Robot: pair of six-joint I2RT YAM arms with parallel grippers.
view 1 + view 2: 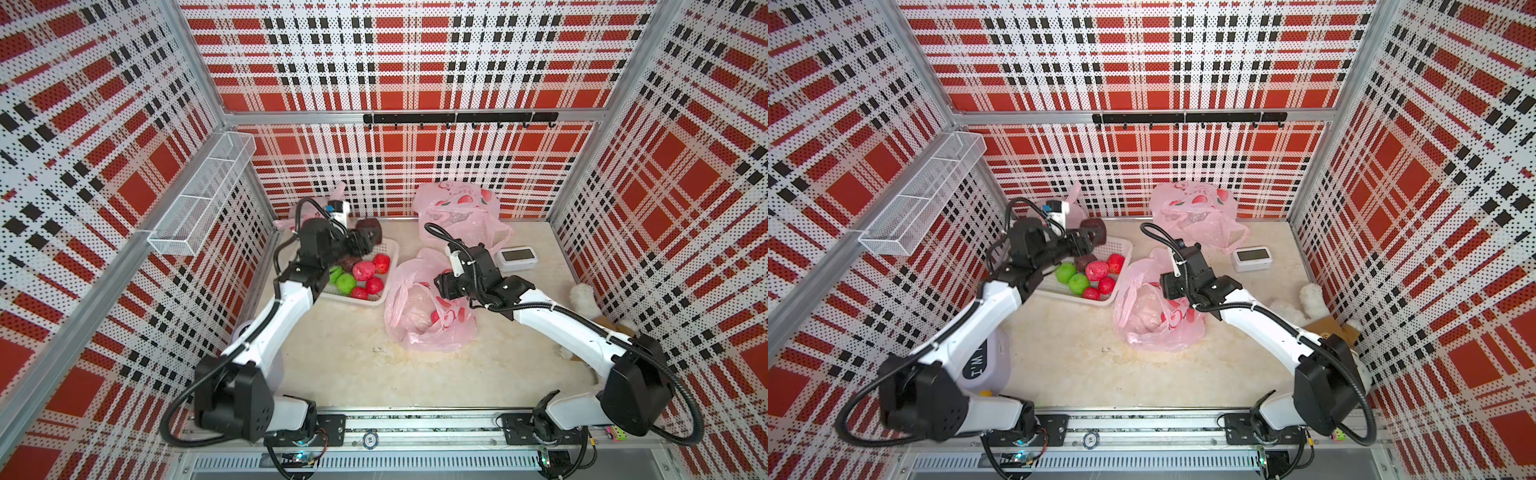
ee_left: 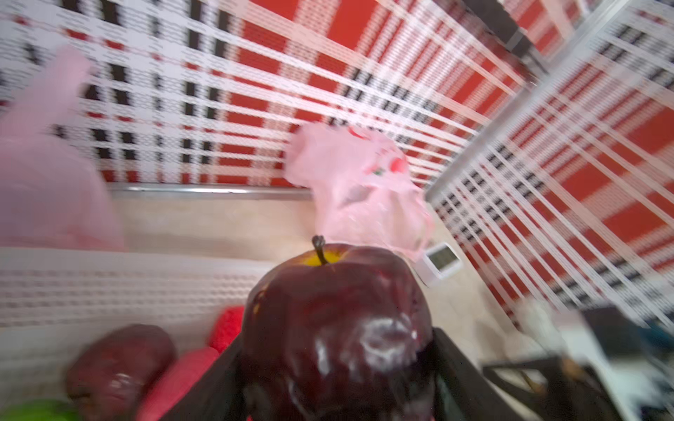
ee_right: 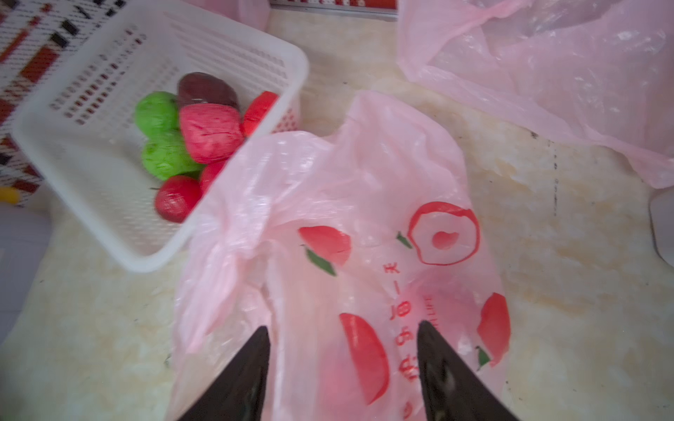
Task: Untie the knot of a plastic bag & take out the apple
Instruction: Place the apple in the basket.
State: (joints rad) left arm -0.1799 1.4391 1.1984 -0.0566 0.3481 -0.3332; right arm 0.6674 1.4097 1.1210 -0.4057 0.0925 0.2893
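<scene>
A dark red apple (image 1: 370, 232) (image 1: 1095, 230) (image 2: 335, 313) with a short stem hangs above the far end of the white basket (image 1: 394, 254) (image 1: 1126, 264) (image 2: 127, 288); my left gripper (image 1: 362, 242) (image 1: 1084, 243) (image 2: 337, 368) is shut on it, one black finger on each side. The pink plastic bag (image 1: 417, 320) (image 1: 1148, 320) (image 3: 346, 204) with red fruit prints lies crumpled at mid table, its mouth loose toward the basket, with no knot in sight. My right gripper (image 1: 443, 287) (image 1: 1169, 287) (image 3: 342, 325) hovers just over the bag, open and holding nothing.
The basket holds several red, green and dark fruits (image 1: 363, 270) (image 3: 204, 131). Another pink bag (image 1: 457, 212) (image 3: 547, 62) lies at the back wall, a third (image 2: 47, 182) behind the basket. A white timer (image 1: 517, 257) and a plush toy (image 1: 582, 297) sit at the right. A wire shelf (image 1: 199, 195) hangs on the left wall.
</scene>
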